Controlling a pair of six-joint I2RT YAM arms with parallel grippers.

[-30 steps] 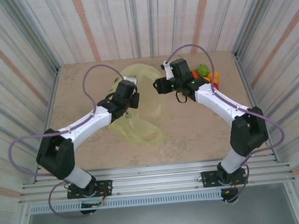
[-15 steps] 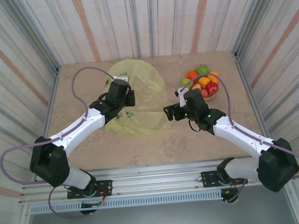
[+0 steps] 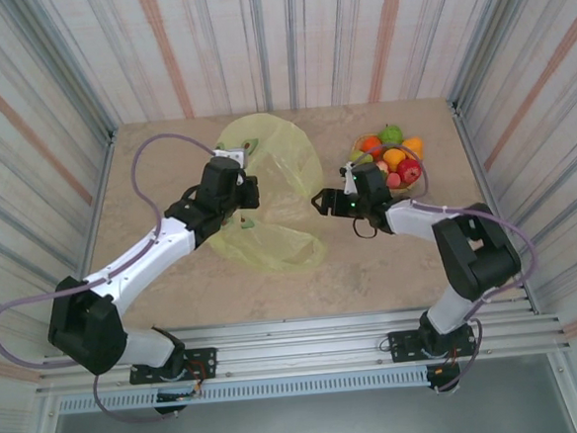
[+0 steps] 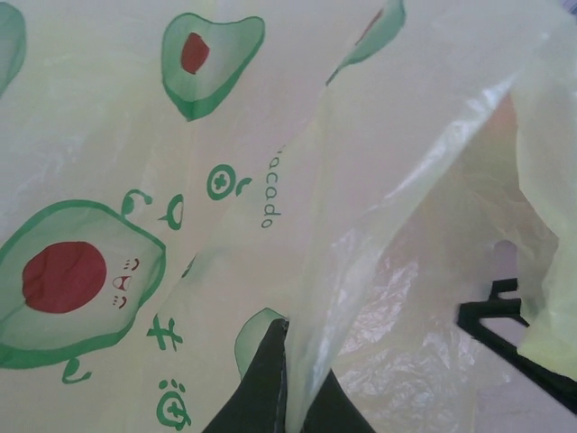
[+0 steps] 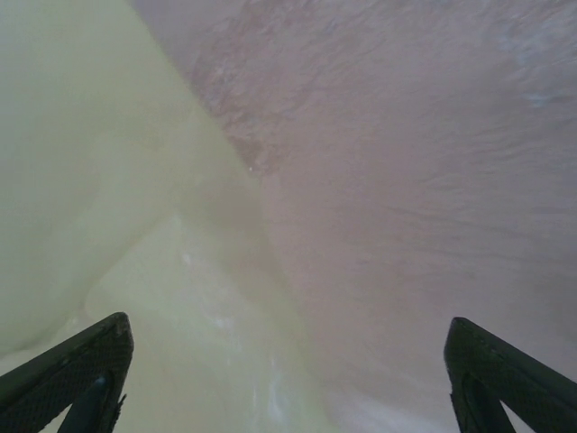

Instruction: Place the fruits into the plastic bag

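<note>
The plastic bag [image 3: 272,198], yellow-green and see-through with avocado prints, lies spread on the table left of centre. My left gripper [image 3: 237,183] is over its left part, shut on a fold of the plastic [image 4: 311,298], and the dark fingertips [image 4: 270,379] pinch the film. My right gripper [image 3: 318,201] hovers at the bag's right edge, open wide with nothing between its fingers [image 5: 77,365]. Under it is the bag's pale film [image 5: 108,180] and bare table [image 5: 415,135]. The fruits [image 3: 393,157], green, orange and red, sit heaped at the back right, just behind my right wrist.
Striped walls [image 3: 526,71] close in the table on three sides. A metal rail [image 3: 297,335] runs along the near edge. Bare tabletop [image 3: 371,260] lies in front of the bag and the fruits. My right gripper's dark frame [image 4: 505,316] shows through the bag.
My right gripper left the bag's back edge, swung toward the near side, and now sits at the bag's right edge with the arm folded. My left gripper rose slightly, and the bag lies much as before.
</note>
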